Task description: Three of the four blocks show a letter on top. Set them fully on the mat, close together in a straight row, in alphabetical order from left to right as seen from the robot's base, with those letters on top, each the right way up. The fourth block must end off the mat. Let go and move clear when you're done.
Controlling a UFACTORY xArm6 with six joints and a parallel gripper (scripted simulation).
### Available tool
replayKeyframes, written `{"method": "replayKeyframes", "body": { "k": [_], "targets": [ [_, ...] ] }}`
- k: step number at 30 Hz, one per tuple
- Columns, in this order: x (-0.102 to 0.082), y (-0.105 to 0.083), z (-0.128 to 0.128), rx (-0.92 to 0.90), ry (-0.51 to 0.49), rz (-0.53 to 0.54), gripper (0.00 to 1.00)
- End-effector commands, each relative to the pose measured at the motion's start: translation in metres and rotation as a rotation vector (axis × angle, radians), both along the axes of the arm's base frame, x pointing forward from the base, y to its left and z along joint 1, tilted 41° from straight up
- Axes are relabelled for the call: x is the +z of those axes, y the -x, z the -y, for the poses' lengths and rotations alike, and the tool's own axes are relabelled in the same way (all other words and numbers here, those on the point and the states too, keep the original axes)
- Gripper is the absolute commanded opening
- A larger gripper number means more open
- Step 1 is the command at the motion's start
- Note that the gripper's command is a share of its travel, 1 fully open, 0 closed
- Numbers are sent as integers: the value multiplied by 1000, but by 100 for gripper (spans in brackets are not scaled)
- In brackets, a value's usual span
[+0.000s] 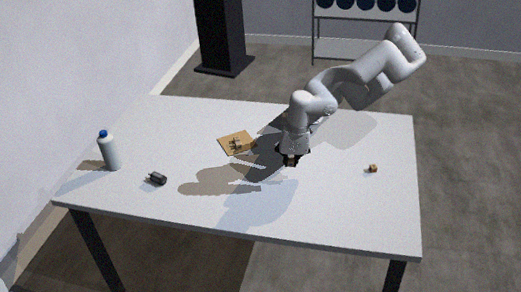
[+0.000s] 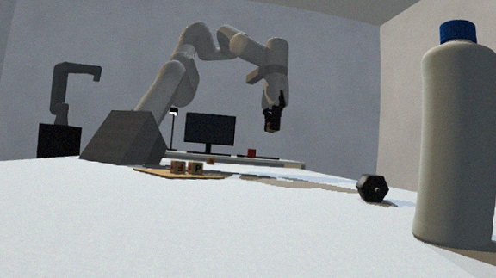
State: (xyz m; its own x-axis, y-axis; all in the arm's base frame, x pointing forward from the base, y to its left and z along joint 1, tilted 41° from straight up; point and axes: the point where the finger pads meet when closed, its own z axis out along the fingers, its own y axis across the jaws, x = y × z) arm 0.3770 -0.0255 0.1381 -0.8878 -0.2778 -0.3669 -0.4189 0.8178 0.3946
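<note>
A tan mat [image 1: 233,144] lies near the middle of the white table, and it also shows in the exterior view [image 2: 179,174]. Two lettered wooden blocks [image 1: 235,142] stand side by side on it; in the exterior view the left one [image 2: 177,167] shows a red letter and the right one [image 2: 195,168] a dark P. My gripper [image 1: 291,160] is shut on a third wooden block [image 2: 268,126] and holds it high above the table, to the right of the mat. A fourth block [image 1: 372,168] lies on the table far right, off the mat, and also shows in the exterior view [image 2: 210,160].
A white bottle with a blue cap [image 1: 109,150] stands near the table's left edge. A small black hexagonal object [image 1: 158,178] lies to the right of it. A grey wedge-shaped base [image 2: 124,138] stands behind the mat.
</note>
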Motion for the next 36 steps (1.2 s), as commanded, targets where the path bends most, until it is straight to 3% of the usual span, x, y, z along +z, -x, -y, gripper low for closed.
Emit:
{"method": "replayKeyframes", "body": {
  "k": [1,5,6,20,22,23,36],
  "targets": [
    [-33,-3,50,27,10,-2,23],
    [-43,0,65,33,13,-3,23],
    [-58,6,86,42,16,-5,23],
    [-131,55,169,89,1,0,23],
    [-131,55,169,89,1,0,23],
    [-147,70,184,99,-7,5,23],
    [-219,143,227,143,-59,51,23]
  ]
}}
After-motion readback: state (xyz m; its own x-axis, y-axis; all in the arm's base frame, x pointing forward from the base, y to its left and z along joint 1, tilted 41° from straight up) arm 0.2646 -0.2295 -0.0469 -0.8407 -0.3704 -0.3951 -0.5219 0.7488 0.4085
